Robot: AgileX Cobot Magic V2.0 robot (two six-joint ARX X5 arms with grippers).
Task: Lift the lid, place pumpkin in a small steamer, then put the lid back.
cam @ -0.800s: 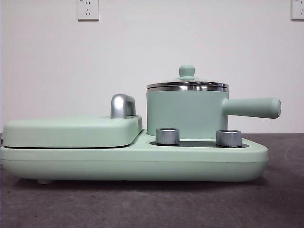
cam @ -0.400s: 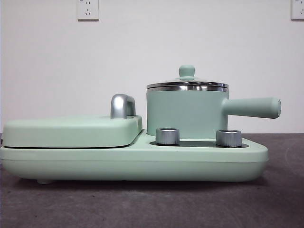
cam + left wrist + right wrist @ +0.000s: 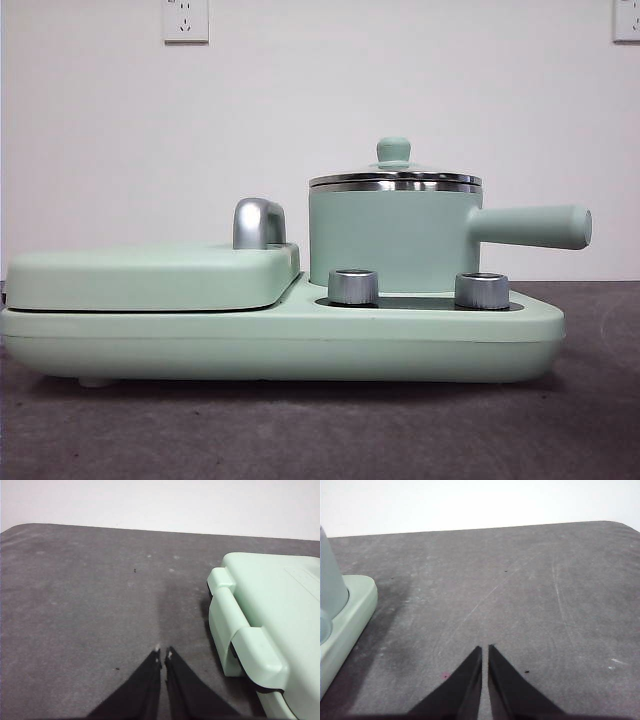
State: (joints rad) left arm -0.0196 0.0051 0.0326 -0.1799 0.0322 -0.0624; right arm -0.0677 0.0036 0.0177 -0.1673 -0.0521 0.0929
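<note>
Resting on the small steamer (image 3: pixel 390 240), the lid (image 3: pixel 394 178) looked fragile glass; its knob (image 3: pixel 393 150) seemed the best hold. Both the left gripper (image 3: pixel 163 653) and right gripper (image 3: pixel 485 648) had jaws pressed together, empty.

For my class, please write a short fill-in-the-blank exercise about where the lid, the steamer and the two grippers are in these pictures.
1. The lid sits on the small steamer, so the pot is ____.
2. The steamer's long handle points away from the ____ griddle cover.
3. The left gripper and right gripper both hold ____.

Missing words: closed; flat; nothing
</note>
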